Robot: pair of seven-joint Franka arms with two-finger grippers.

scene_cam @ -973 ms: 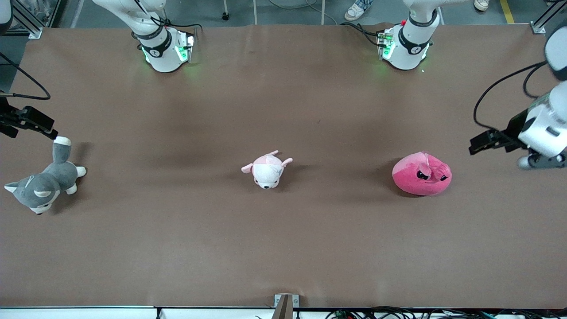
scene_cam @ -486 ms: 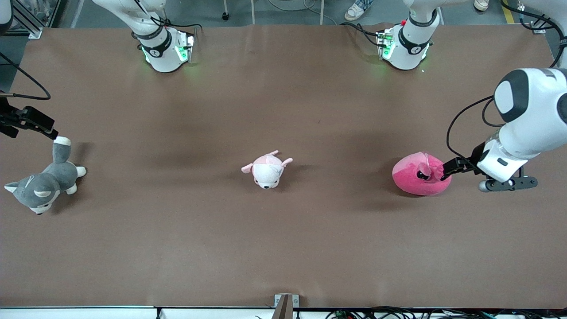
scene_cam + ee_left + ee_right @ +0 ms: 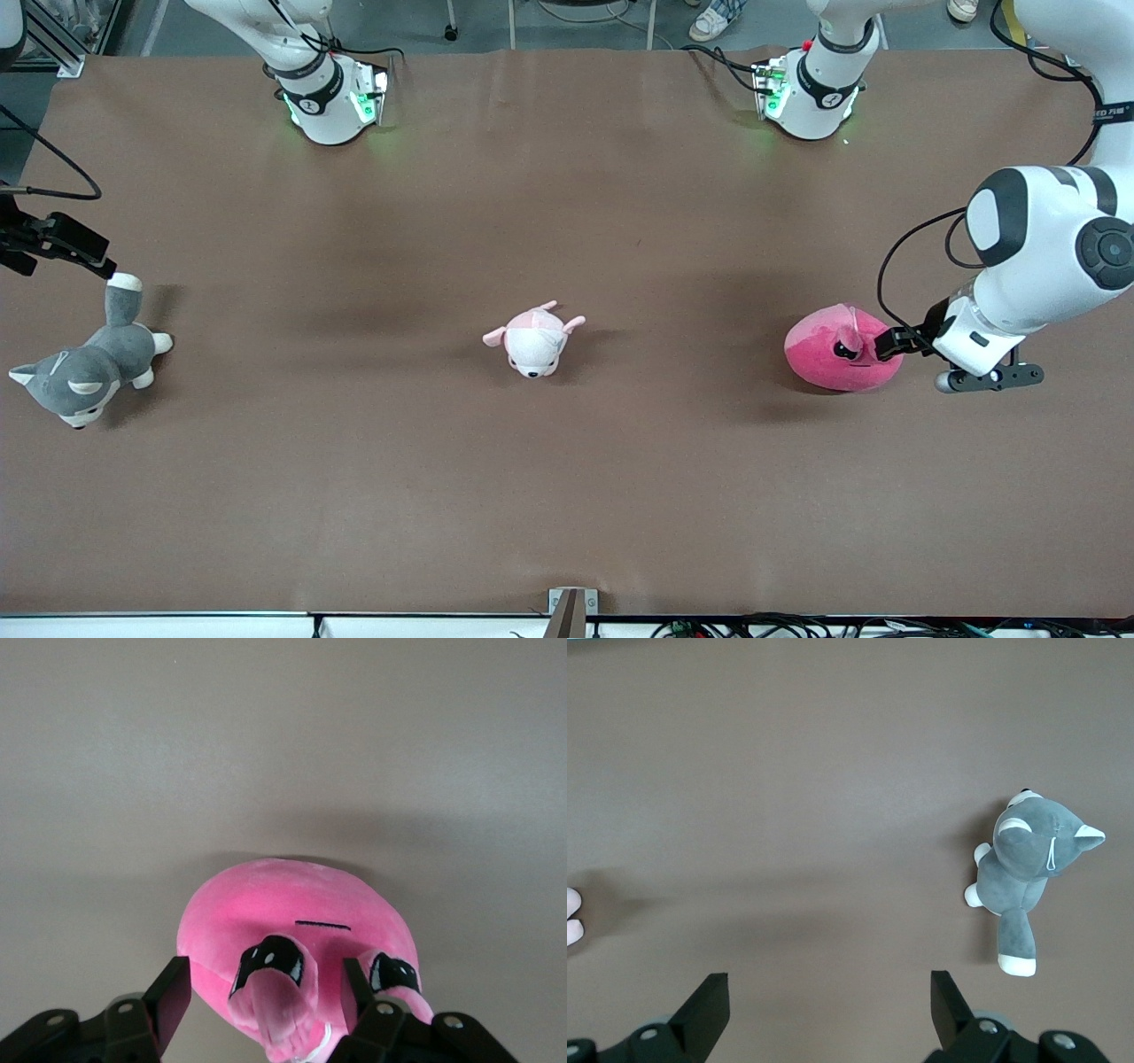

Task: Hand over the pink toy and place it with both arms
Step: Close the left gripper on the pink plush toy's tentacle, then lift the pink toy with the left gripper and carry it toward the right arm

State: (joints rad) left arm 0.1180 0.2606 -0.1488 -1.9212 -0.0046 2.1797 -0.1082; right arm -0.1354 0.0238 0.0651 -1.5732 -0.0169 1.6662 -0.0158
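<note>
The pink toy (image 3: 837, 359) lies on the table toward the left arm's end, a round hot-pink plush with dark angry eyes. My left gripper (image 3: 889, 342) is low at the toy's edge. In the left wrist view the gripper (image 3: 264, 992) is open, its fingers (image 3: 173, 997) set apart on either side of one ear and eye of the toy (image 3: 292, 904), not closed on it. My right gripper (image 3: 84, 252) waits open and empty above the table at the right arm's end, as the right wrist view (image 3: 828, 1001) also shows.
A pale pink-and-white plush animal (image 3: 534, 338) lies mid-table. A grey-and-white plush dog (image 3: 84, 368) lies at the right arm's end, just under the right gripper; it also shows in the right wrist view (image 3: 1028, 859). The arm bases (image 3: 328, 97) stand along the table's edge farthest from the front camera.
My left arm has swung in and come down from the table's end to the pink toy, its open fingers now straddling the toy's ear. The right arm and the toys have not moved.
</note>
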